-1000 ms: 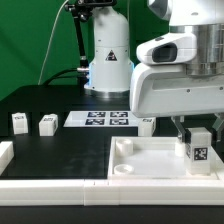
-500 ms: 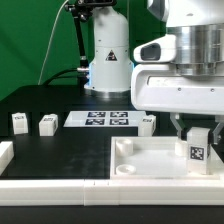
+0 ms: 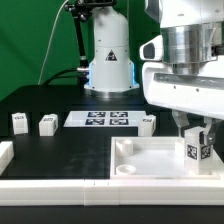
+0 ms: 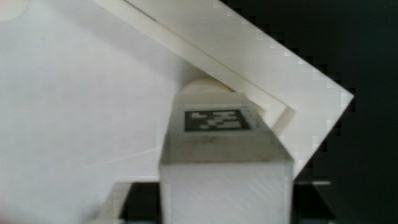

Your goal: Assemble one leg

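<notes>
Pincer (image 3: 197, 137) is gripping the leg (image 3: 194, 151), holding it upright at the tabletop's (image 3: 150, 156) corner on the exterior view's right. I am seating this leg, I judge; next comes letting go of it.

I can read no words, brand names or numbers anywhere. The only signs I see are black-and-white square marker tags: two on the leg (image 3: 197, 151) at the lower right of the exterior view, several on the marker board (image 3: 108, 119) at centre, and one each on two small white posts (image 3: 19, 122) at the left.
</notes>
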You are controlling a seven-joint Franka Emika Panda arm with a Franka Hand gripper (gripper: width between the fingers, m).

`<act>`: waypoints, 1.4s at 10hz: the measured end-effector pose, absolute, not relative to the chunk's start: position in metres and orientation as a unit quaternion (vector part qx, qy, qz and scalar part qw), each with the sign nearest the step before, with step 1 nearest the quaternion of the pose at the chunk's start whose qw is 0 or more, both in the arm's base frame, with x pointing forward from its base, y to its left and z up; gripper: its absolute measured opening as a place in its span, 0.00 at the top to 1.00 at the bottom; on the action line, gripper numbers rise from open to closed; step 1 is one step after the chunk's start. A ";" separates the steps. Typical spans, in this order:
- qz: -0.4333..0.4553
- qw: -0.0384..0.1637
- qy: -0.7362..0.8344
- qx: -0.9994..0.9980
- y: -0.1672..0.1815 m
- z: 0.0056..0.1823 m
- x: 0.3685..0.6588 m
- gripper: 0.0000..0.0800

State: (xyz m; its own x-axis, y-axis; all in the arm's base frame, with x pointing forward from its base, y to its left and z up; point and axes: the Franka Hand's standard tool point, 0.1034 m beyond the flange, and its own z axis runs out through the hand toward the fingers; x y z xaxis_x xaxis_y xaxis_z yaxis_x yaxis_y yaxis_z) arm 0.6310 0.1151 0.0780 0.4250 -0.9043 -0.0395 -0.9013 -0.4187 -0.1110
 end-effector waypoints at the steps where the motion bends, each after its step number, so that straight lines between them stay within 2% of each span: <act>1: -0.013 0.057 0.539 -0.840 0.115 0.078 0.631 0.64; 2: -0.013 0.057 0.534 -0.844 0.115 0.078 0.631 0.56; 3: -0.015 0.057 0.515 -0.855 0.115 0.078 0.631 0.36; 4: -0.014 0.056 0.509 -0.859 0.115 0.078 0.631 0.36; 5: -0.003 0.046 0.458 -0.888 0.117 0.078 0.628 0.22; 7: -0.003 0.041 0.356 -0.933 0.118 0.080 0.631 0.20; 9: -0.010 0.027 0.230 -0.973 0.121 0.082 0.632 0.19; 14: -0.013 0.022 -0.032 -0.999 0.110 0.076 0.636 0.19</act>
State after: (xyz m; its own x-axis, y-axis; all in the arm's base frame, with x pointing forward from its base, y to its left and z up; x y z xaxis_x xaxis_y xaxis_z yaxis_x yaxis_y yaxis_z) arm 0.6362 0.1098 0.0760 0.9976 0.0638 0.0266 0.0649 -0.9970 -0.0424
